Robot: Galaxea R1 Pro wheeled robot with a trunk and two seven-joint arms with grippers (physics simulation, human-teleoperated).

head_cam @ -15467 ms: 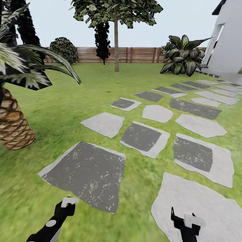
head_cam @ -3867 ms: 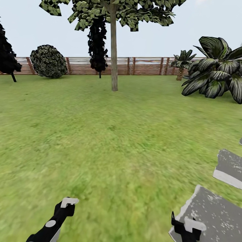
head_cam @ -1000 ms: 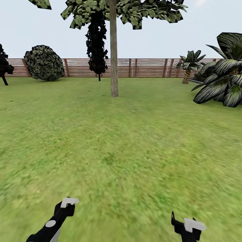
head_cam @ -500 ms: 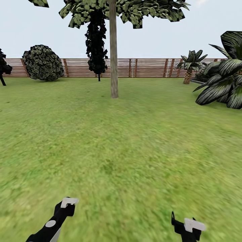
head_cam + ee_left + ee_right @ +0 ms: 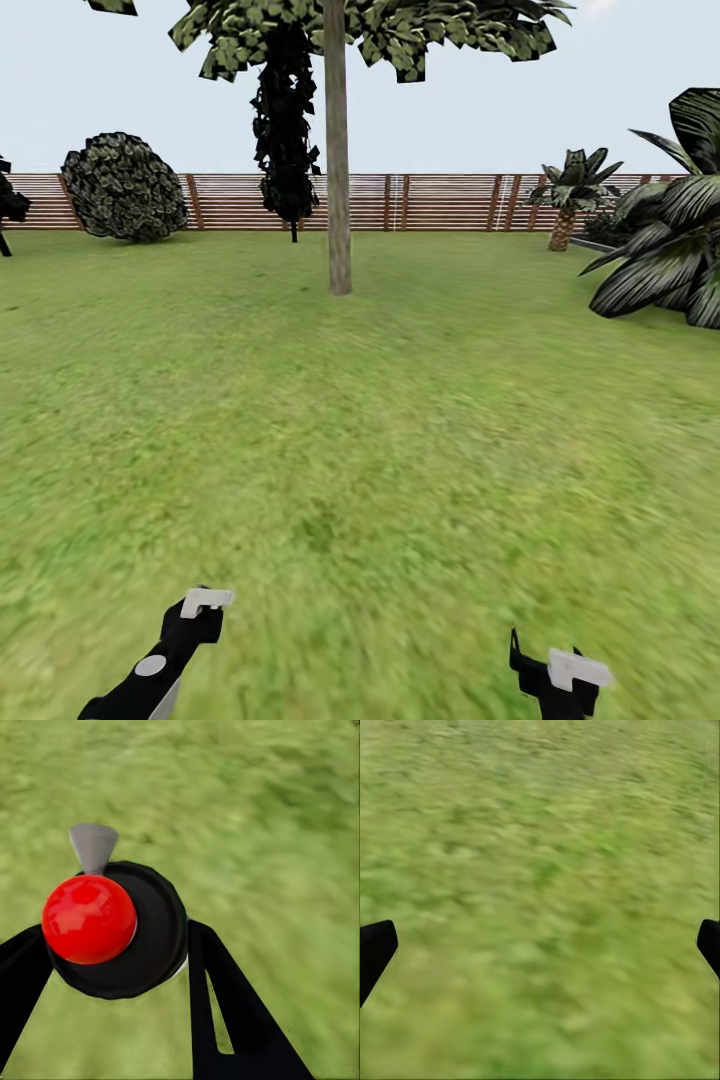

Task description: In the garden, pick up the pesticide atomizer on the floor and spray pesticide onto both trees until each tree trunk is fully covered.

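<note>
Camera advancing over lawn [image 5: 380,420] since half second ago: tree trunk [image 5: 338,190] now sitting slightly lower, bush [image 5: 122,187] and palm [image 5: 572,195] drifting outward. Fence [image 5: 440,203] running behind. Left gripper [image 5: 112,967] pinching atomizer [image 5: 112,926], black body with red knob and grey nozzle, between closed-in fingers [image 5: 225,1012] above grass. Right gripper [image 5: 540,945] hanging spread wide, fingertips [image 5: 375,949] at frame edges, holding nothing. Both arms low in head view, left [image 5: 170,645], right [image 5: 550,675].
</note>
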